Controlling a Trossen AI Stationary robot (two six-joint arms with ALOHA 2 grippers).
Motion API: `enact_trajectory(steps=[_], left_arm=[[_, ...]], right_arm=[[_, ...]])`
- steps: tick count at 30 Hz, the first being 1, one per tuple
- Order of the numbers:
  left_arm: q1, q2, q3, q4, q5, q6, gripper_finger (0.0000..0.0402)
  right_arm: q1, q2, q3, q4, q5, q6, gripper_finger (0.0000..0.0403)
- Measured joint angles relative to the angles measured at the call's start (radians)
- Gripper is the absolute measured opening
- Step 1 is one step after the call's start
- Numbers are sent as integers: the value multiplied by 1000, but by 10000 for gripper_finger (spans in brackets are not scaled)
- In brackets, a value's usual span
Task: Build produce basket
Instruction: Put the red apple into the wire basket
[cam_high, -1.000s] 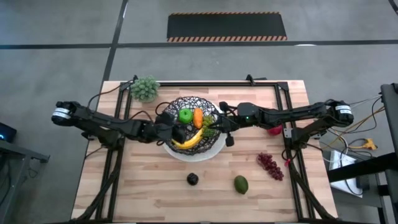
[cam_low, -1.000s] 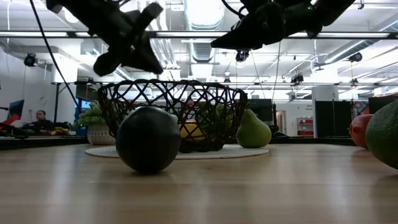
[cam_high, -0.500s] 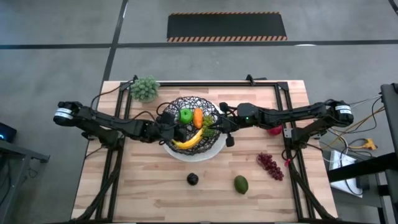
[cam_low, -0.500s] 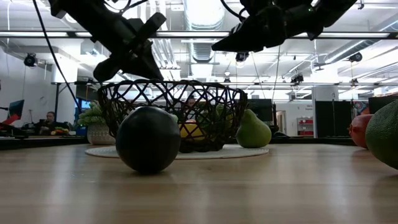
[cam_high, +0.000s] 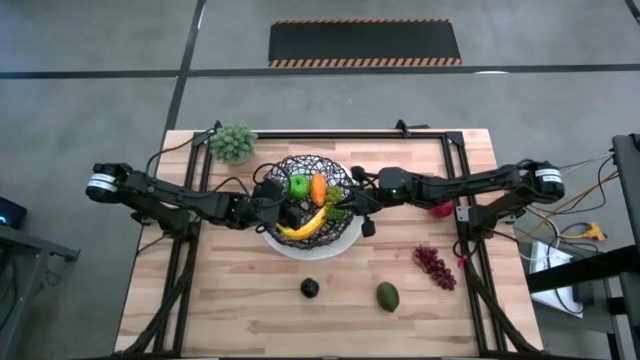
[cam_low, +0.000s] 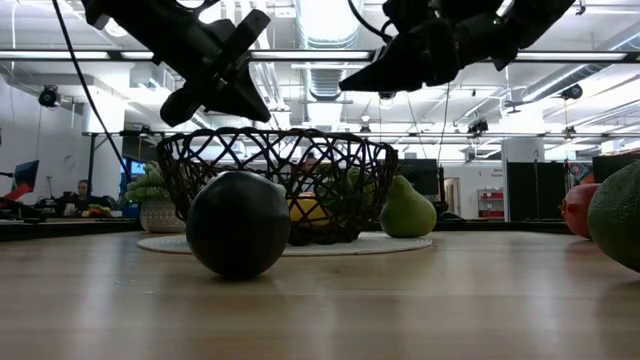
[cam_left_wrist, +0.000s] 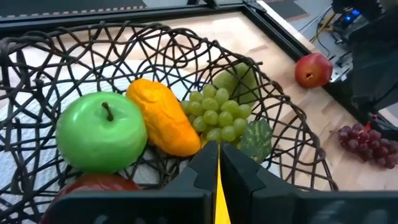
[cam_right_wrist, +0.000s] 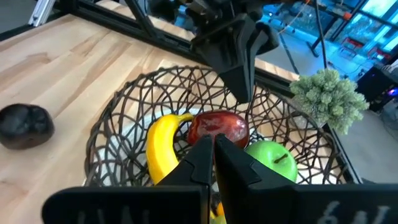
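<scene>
Jaws together on both arms, empty. High view: left gripper sits over the basket rim, same as 1 s back; right gripper opposite, barely moved. Banana, green apple, mango lie betw. the two. Low view: left jaws as high above the rim as before. Wrist views: red apple inside too, just ahead of right jaws. Plum, avocado, dark grapes well off on the counter, so task only part done, prob. next pick pending.

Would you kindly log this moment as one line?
basket: holds green apple, mango, banana | left gripper: shut, over basket | right gripper: shut, over basket | plum, avocado: on table
</scene>
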Motion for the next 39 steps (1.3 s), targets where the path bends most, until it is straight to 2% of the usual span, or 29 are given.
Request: enact_trajectory(steps=[24,29,39], left_arm=[[0,0,-3,-3,-2,30,0],[0,0,-3,31,-65,73,0],[0,-1,-3,41,-95,74,0]], right_arm=[[0,34,0,40,0,11,9],[0,34,0,40,0,22,9],[0,34,0,34,0,27,9]])
